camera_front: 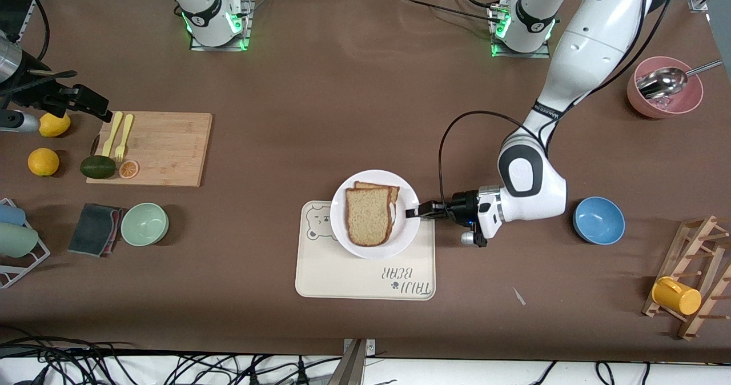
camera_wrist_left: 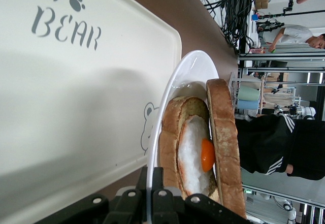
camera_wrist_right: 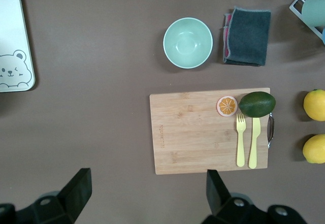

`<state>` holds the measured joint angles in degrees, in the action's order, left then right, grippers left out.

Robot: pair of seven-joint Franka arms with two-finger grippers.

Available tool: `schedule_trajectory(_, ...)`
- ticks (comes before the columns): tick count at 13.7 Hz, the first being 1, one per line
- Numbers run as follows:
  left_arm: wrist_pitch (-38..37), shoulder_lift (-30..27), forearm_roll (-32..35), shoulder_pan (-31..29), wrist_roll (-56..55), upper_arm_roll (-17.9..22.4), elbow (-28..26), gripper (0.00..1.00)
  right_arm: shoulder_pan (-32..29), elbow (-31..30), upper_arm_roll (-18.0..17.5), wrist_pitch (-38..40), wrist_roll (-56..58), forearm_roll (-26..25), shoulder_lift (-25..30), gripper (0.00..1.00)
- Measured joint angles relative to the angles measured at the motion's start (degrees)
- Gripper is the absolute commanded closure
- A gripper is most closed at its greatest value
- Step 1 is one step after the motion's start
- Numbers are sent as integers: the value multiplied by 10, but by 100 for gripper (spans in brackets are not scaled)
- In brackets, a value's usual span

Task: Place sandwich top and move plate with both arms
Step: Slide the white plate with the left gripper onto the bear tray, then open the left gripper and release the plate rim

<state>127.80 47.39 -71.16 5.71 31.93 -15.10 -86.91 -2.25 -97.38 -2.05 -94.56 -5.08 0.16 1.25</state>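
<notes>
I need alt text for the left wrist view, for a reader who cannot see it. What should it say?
The left gripper is shut on the rim of the plate, seen edge-on. On the plate, the sandwich top leans over a bread slice with a fried egg. The plate is held above a cream tray with a bear drawing.
</notes>
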Motion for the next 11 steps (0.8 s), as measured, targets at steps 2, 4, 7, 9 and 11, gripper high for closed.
schedule_trajectory(2, -1, 36, 21, 7, -2, 0, 37, 100, 0, 0, 0, 0, -1, 0, 0, 0)
schedule_trajectory(4, -1, 72, 26, 19, -2, 1, 77, 100, 0, 0, 0, 0, -1, 0, 0, 0)
schedule_trajectory(7, -1, 109, 26, 56, -2, 27, 125, 100, 0, 0, 0, 0, -5, 0, 0, 0)
schedule_trajectory(9, -1, 120, 26, 66, -2, 35, 138, 100, 0, 0, 0, 0, -7, 0, 0, 0)
schedule_trajectory(11, 0, 127, 26, 67, -3, 38, 144, 100, 0, 0, 0, 0, -8, 1, 0, 0)
